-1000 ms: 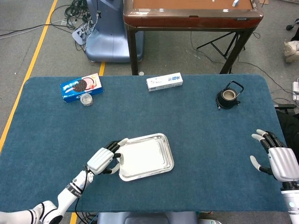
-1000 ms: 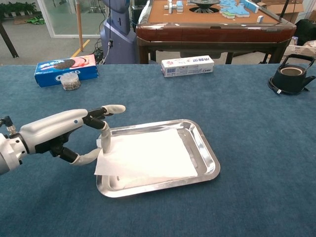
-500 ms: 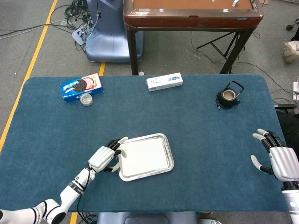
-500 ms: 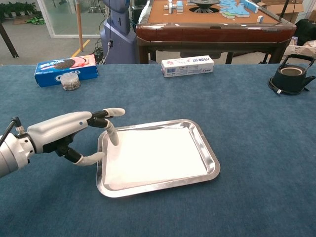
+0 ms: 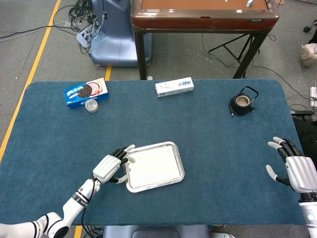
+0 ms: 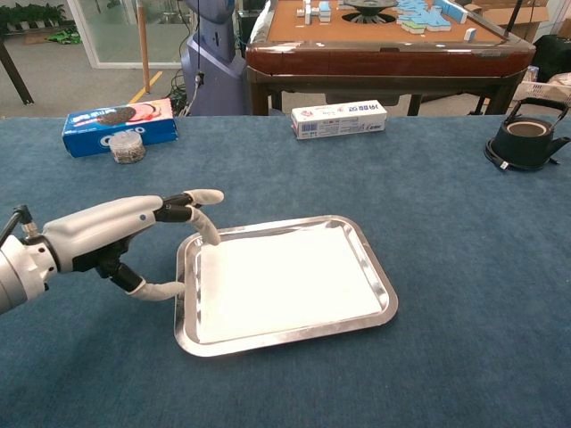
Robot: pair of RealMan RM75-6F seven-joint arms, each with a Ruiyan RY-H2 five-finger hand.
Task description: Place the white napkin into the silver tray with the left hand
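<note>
The blue worktop (image 5: 208,144) fills the scene, and the silver tray (image 6: 375,267) sits a little left of its middle, long axis running left to right and slightly skewed, its far right corner angled away from the robot. Inside it, the white napkin (image 6: 285,281) lies flat and spread across the tray floor, filling most of it — edges lined up with the tray's walls, long side along the tray's long side. The placing step looks all but finished; what's in hand now is the letting go.

The left hand (image 6: 116,234) hangs just beside the tray's left rim, fingers (image 6: 203,227) spread apart and holding nothing. One fingertip reaches over the rim near the napkin's far left corner, and the thumb curls low by the near left edge; whether either actually touches the napkin or the metal is hard to say from these angles. The next move, by my read, is a clean draw-back to the left and up — without snagging the napkin's corner or nudging the tray.

Over on the far side, the right hand (image 5: 294,168) rests near the worktop's right edge, well apart from everything, fingers loosely spread and empty.
</note>
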